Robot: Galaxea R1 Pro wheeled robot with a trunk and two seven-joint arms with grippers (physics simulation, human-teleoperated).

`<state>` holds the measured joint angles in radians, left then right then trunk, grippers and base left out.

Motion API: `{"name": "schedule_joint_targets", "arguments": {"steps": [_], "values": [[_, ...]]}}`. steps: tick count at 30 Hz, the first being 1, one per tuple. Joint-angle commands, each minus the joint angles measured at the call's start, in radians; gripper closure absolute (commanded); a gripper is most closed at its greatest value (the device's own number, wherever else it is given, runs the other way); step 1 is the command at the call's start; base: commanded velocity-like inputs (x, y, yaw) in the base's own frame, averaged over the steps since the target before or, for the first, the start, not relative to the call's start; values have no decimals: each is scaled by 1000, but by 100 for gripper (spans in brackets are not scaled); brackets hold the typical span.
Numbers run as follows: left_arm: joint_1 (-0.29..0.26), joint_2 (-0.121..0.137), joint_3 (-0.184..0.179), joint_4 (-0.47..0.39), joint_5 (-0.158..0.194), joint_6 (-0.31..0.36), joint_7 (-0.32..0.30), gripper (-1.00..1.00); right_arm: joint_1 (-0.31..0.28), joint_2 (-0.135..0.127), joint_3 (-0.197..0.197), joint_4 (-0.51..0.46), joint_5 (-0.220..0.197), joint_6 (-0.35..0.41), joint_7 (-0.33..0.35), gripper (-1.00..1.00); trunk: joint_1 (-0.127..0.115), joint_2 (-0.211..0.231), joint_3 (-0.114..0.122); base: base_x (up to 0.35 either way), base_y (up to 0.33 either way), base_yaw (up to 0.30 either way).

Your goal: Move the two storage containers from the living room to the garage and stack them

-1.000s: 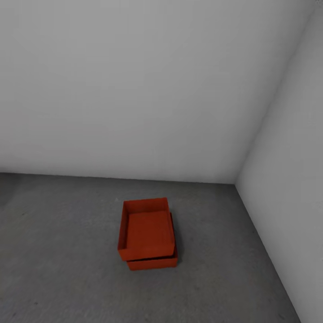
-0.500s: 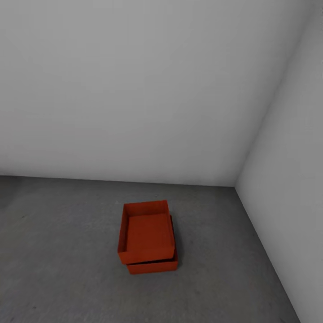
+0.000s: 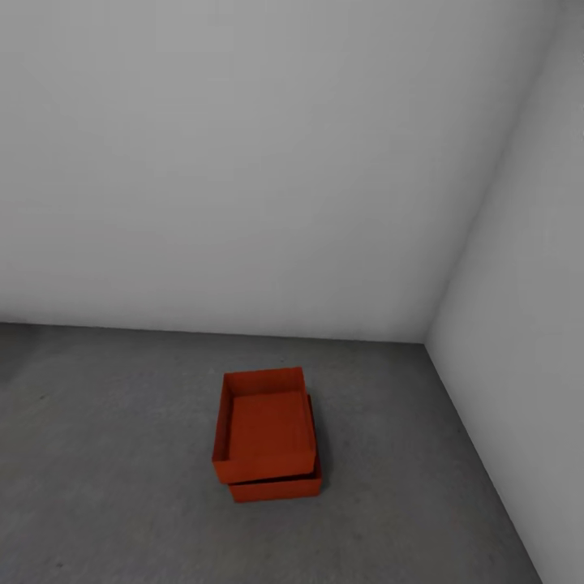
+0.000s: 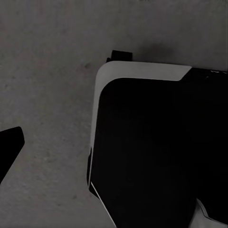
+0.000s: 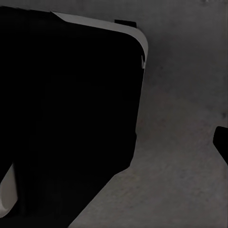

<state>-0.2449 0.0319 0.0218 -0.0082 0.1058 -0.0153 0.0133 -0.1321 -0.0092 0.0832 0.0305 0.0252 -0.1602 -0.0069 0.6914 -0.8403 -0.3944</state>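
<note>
Left wrist view: large black robot body panel with a pale grey rounded edge, plus one dark fingertip poking in at the frame edge. Right wrist view: same kind of black, pale-edged body panel, and a dark fingertip sliver at the edge; jaw spacing unreadable on both.

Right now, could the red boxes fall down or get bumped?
Maybe. The top container sits a bit crooked on the bottom container, sticking out past its left side, so a nudge could slide it off onto the concrete floor. The stack is also close to the corner where the grey walls meet, so the robot has little room to turn there without bumping it.
</note>
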Motion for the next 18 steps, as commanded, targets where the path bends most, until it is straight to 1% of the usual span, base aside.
{"name": "schedule_joint_targets", "arguments": {"steps": [1,18], "values": [[-1,0,1,1,9,-2,1,-100,-1,0,7,3,2,-6,-1,-100,0,-1,1,0,0,0],[-1,0,1,1,9,-2,1,-100,-1,1,7,3,2,-4,-1,-100,0,-1,27,0,0,0]]}}
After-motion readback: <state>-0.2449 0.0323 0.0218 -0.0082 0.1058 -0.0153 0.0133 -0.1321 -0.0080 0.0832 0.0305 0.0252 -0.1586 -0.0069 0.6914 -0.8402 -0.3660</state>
